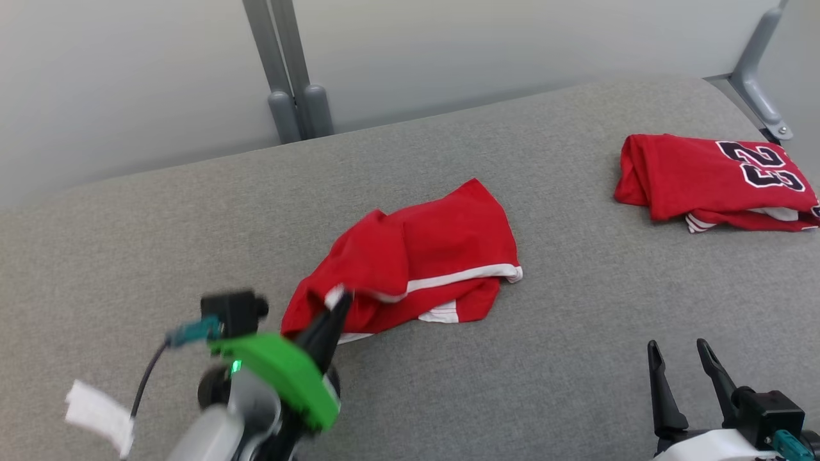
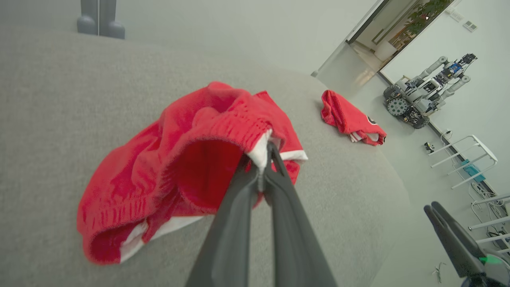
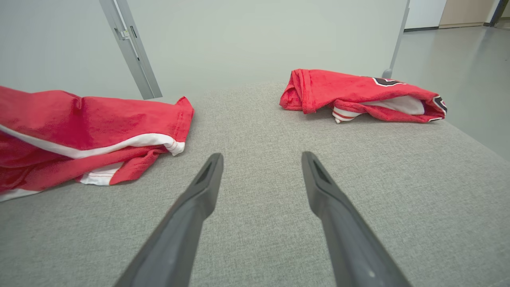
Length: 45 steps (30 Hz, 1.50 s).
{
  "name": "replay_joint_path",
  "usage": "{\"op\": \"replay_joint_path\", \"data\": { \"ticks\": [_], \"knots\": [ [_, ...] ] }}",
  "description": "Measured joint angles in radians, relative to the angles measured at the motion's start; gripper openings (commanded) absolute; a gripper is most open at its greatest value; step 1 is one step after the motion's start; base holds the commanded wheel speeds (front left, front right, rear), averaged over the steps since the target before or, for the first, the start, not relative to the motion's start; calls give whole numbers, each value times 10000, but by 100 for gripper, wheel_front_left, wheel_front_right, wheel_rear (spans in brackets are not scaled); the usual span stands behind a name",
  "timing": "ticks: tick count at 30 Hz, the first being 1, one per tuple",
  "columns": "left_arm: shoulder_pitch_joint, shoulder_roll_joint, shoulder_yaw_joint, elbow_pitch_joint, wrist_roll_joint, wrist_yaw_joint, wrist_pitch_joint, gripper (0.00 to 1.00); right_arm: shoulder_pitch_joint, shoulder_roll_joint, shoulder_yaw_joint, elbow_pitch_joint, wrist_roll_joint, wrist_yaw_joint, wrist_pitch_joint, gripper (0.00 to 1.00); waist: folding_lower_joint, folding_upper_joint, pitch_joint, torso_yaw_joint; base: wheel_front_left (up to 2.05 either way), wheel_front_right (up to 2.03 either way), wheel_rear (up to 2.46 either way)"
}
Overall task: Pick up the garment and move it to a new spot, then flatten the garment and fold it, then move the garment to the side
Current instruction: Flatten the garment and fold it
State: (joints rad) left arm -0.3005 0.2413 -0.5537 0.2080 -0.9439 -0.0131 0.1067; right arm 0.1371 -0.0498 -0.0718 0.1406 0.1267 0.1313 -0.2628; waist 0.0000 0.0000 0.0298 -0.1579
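Observation:
The garment (image 1: pixel 416 262) is a pair of red shorts with white stripes, lying crumpled in the middle of the grey padded surface (image 1: pixel 576 358). My left gripper (image 1: pixel 339 301) is shut on its near left edge. In the left wrist view the fingers pinch the white-trimmed waistband of the garment (image 2: pixel 159 175) at the left gripper (image 2: pixel 265 153), and the cloth is pulled up a little there. My right gripper (image 1: pixel 678 349) stands open at the lower right, apart from the cloth. In the right wrist view the right gripper (image 3: pixel 263 157) is bare, with the garment (image 3: pixel 79 131) to its left.
A folded red jersey (image 1: pixel 711 179) with dark numbers lies at the far right of the surface, also seen as the jersey (image 3: pixel 358 93) ahead of the right gripper. Grey metal posts (image 1: pixel 288 70) rise behind the surface. Another robot (image 2: pixel 422 95) stands on the floor far off.

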Motion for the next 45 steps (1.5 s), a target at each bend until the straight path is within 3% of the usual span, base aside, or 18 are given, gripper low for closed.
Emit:
{"op": "replay_joint_path", "data": {
  "ticks": [6, 10, 13, 14, 15, 20, 23, 26, 29, 32, 34, 38, 40, 42, 45],
  "knots": [
    [3908, 1471, 171, -2052, -2063, -380, 1095, 0, 316, -2, -222, -21, -84, 0, 0, 100, 0, 0, -144, 541, 0, 0, 0],
    [5145, 1860, 426, -2339, -3129, -554, 1313, 0, 332, 2, -167, -52, -121, 0, 0, 100, 0, 0, -217, 1022, 0, 0, 0],
    [5144, 1756, 656, -1845, -3321, -717, 1078, 0, 308, 2, -38, -29, -167, 0, 0, 100, -1, 0, -253, 1400, 0, 0, 0],
    [5070, 1601, 756, -1561, -3358, -744, 830, 21, 303, 2, -10, -12, -180, 0, 2, 100, 0, 0, -266, 1529, 0, 0, 0],
    [4935, 1482, 815, -1271, -3212, -748, 535, 100, 283, 0, 50, 2, -203, 0, 2, 100, 0, 0, -280, 1652, 0, 0, 0],
    [4561, 1455, 443, -570, -2215, -790, 165, 100, 180, 6, 222, 58, -255, 0, 0, 100, 0, 0, -383, 1986, 0, 0, 0],
    [4625, 1783, 293, -767, -1827, -508, 288, 100, 148, 8, 211, 38, -291, 0, 0, 100, 0, 0, -418, 1896, 0, 0, 0],
    [4847, 2226, 468, -1275, -1595, -21, 234, 100, 227, 6, 161, 17, -288, 0, 2, 100, 0, 0, -414, 1734, 0, 0, 0],
    [5044, 2596, 943, -1871, -1014, 943, -313, 100, 363, 0, 63, -27, -247, 0, 0, 100, 0, 0, -416, 1578, 0, 0, 0],
    [5118, 2663, 1154, -2539, -456, 1607, -899, 100, 453, 2, 2, -67, -240, 0, 2, 100, 0, 0, -425, 1459, 0, 0, 0],
    [5079, 2437, 1373, -2888, -96, 1975, -1601, 100, 483, 4, -38, -136, -244, 0, 0, 100, 0, 0, -451, 1418, 0, 0, 0],
    [4878, 1749, 1319, -2987, 897, 2082, -3131, 100, 598, 0, -148, -311, -508, 0, 2, 100, 0, 0, -552, 1413, 0, 0, 0],
    [4785, 1582, 1221, -2767, 1639, 2079, -3503, 100, 631, 2, -203, -380, -677, 0, 0, 100, 0, 0, -606, 1413, 0, 0, 0],
    [4764, 1011, 1450, -2522, 2121, 2132, -3647, 100, 632, 4, -270, -435, -807, 0, 2, 100, 0, 0, -664, 1431, 0, 0, 0],
    [4756, 247, 2389, -2577, 3392, 1933, -3682, 100, 639, -25, -424, -604, -903, 0, 0, 100, 0, 0, -708, 1549, 0, 0, 0]
  ]
}}
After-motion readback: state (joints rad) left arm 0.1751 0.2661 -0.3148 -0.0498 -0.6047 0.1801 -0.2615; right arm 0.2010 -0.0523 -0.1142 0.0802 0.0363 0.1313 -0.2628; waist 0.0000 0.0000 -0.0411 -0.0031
